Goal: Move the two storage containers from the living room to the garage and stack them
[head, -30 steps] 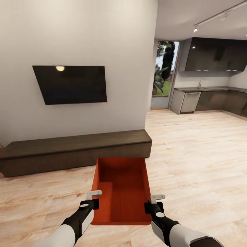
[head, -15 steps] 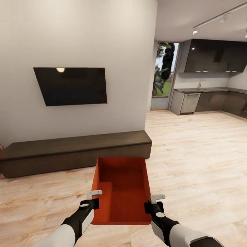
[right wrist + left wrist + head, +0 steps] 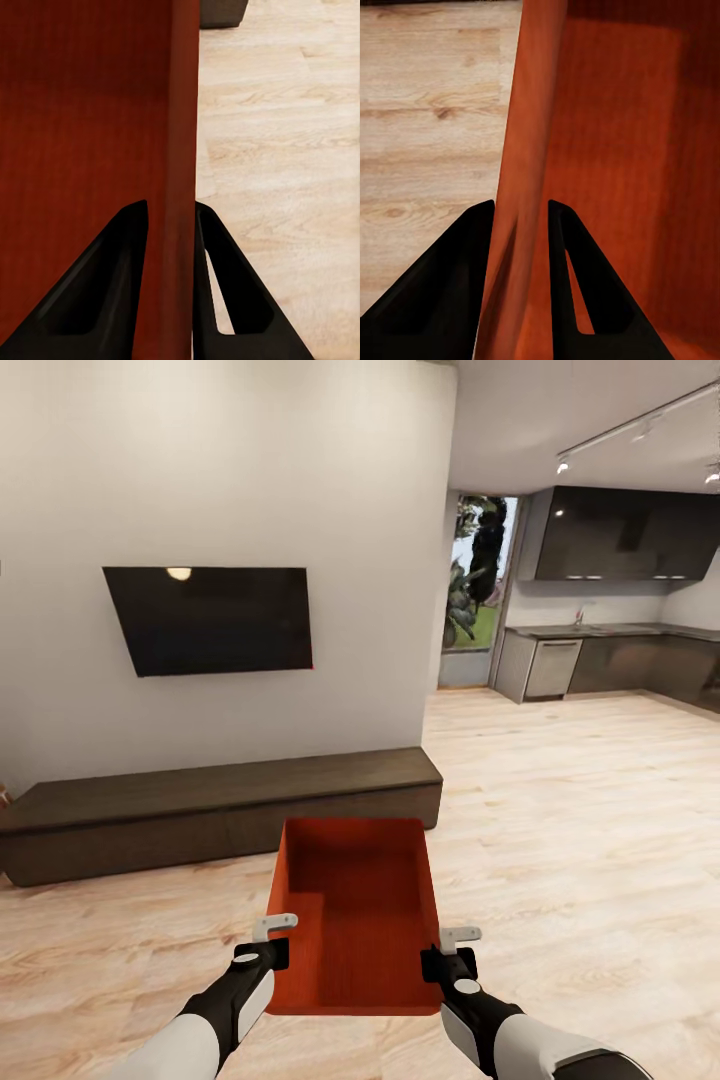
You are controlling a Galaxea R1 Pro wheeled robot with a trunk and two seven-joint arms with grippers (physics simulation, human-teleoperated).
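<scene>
A: What is cut off or hard to read?

B: The near end of the storage container [image 3: 355,915] hides whatever floor lies under it. Both forearms run out of the head view at its lower edge. The kitchen counter [image 3: 610,656] beyond the container is clipped at the picture's border, and its details are too small to tell. In the left wrist view only the container's wall [image 3: 529,172] and part of its inside show; the rim ends are out of view.

A: Grippers?

B: Left gripper [image 3: 272,938] is clenched on the container's left long wall, one finger [image 3: 450,292] outside and the other inside, both pressed against it. Right gripper [image 3: 452,948] grips the right long wall [image 3: 176,150] the same way. The container hangs level between them, open top up, above the light wood floor [image 3: 560,840].

A: Surroundings?

B: Long dark low cabinet [image 3: 220,810] stands just past the container's far end, against a white wall [image 3: 230,470]. A black screen [image 3: 210,618] hangs on that wall above the cabinet. A glass door [image 3: 478,590] with greenery behind it sits far beyond the container, next to the kitchen counter.

A: Open room?

B: Bare planks stretch from the container's right side toward the kitchen, past the cabinet's end. The cabinet and wall close off the way straight ahead of the container.
</scene>
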